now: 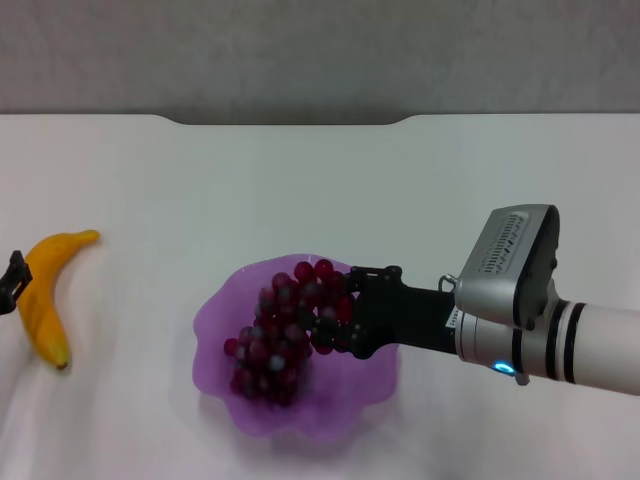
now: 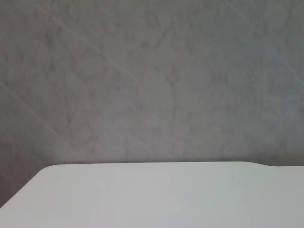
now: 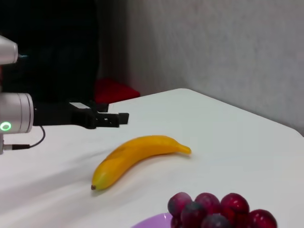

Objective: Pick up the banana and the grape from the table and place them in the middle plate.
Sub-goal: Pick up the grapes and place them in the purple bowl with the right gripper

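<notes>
Resting in the plate (image 1: 215, 330) at table (image 1: 300, 190) centre, the grape (image 1: 285, 330) lies against the right gripper (image 1: 335, 315); whether its fingers grip, I cannot tell. At nine o'clock, the banana (image 1: 45, 295) waits beside the left gripper (image 1: 12, 280), apparently staged.

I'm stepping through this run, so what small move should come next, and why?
Probably the right gripper should release the grape and draw back. The bunch already lies in the plate, with the gripper still against its right side. The banana remains on the table, and the left gripper sits right beside it.
</notes>
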`<state>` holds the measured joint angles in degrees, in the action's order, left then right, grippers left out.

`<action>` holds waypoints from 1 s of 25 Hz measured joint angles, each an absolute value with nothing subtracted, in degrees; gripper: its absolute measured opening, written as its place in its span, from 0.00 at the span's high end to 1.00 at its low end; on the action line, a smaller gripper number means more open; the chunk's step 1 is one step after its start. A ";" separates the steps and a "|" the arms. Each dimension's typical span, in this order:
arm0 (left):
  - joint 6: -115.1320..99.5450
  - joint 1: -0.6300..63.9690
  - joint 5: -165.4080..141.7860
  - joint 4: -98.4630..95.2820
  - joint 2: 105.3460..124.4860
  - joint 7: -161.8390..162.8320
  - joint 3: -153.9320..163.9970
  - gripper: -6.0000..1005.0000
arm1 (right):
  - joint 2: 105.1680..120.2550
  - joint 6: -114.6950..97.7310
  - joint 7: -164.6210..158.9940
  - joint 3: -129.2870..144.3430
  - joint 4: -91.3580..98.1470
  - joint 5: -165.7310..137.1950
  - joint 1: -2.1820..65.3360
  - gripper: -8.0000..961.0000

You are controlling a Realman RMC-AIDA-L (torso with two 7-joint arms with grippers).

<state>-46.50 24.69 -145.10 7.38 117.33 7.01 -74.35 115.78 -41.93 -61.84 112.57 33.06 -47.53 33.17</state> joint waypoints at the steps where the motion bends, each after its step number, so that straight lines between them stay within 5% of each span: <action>1: -46.50 24.69 -145.10 7.38 117.33 7.01 -74.36 0.12 | 115.78 -41.86 -61.84 112.63 33.09 -47.42 33.11 0.50; 17: -46.49 24.69 -145.10 7.38 117.30 7.03 -74.36 0.12 | 115.75 -36.77 -61.94 116.51 34.34 -44.19 32.96 0.08; 25: -46.49 24.70 -145.10 7.38 117.32 7.03 -74.36 0.12 | 115.31 -34.39 -61.89 115.50 36.42 -43.58 33.29 0.08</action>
<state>-46.49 24.70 -145.10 7.38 117.32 7.03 -74.36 115.31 -34.39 -61.89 115.50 36.42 -43.58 33.29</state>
